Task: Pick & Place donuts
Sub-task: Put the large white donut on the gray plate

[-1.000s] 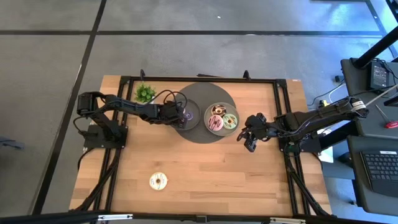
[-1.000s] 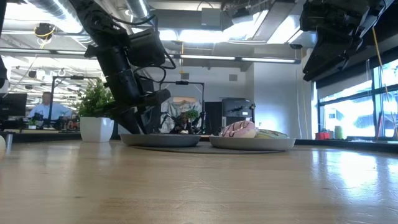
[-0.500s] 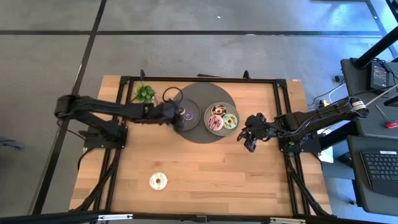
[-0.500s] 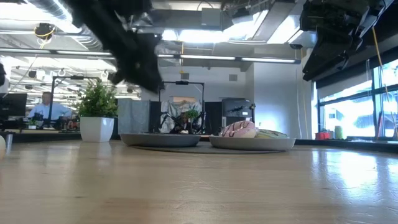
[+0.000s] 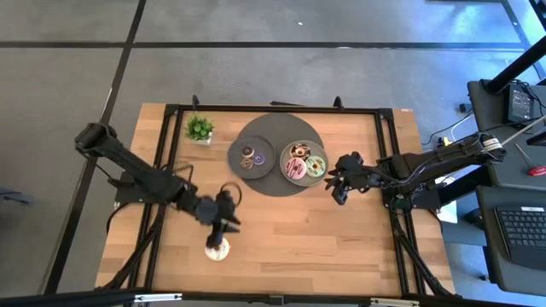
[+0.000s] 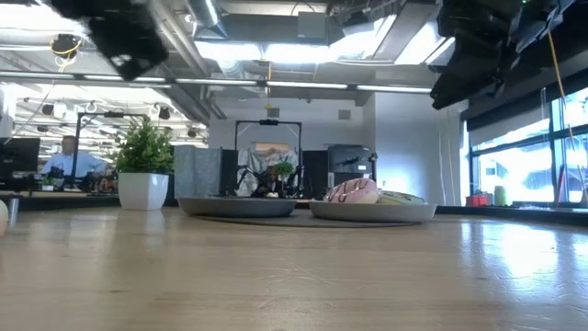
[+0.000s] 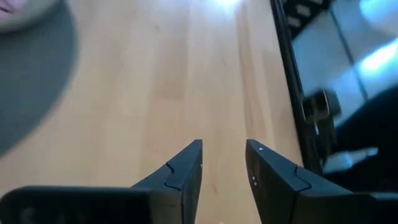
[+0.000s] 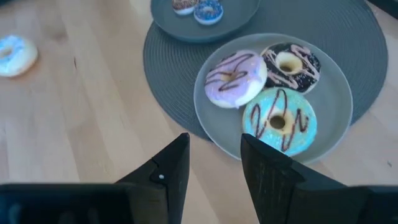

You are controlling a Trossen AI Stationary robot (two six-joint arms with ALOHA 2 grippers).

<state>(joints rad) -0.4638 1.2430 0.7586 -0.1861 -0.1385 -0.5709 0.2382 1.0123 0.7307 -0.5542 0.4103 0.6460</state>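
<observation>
Pink (image 8: 235,70), chocolate (image 8: 291,65) and green (image 8: 280,121) donuts lie on the larger grey plate (image 5: 304,164). Mini donuts (image 5: 252,159) lie on the smaller plate (image 5: 251,158). A cream-white donut (image 5: 217,248) lies flat on the wood near the table's near edge. My left gripper (image 5: 223,226) hovers just on the far side of that donut, open and holding nothing (image 7: 224,162). My right gripper (image 5: 335,183) is open (image 8: 214,155), raised to the right of the larger plate.
Both plates sit on a round dark mat (image 5: 277,128). A small potted plant (image 5: 200,130) stands at the far left of the table. A black frame (image 5: 388,170) runs along the table's edges. Bare wood stretches across the near right.
My left gripper has lifted away from the smaller plate and swung toward the table's near edge, ending beside the cream-white donut. The mini donuts stay on the smaller plate, now uncovered.
</observation>
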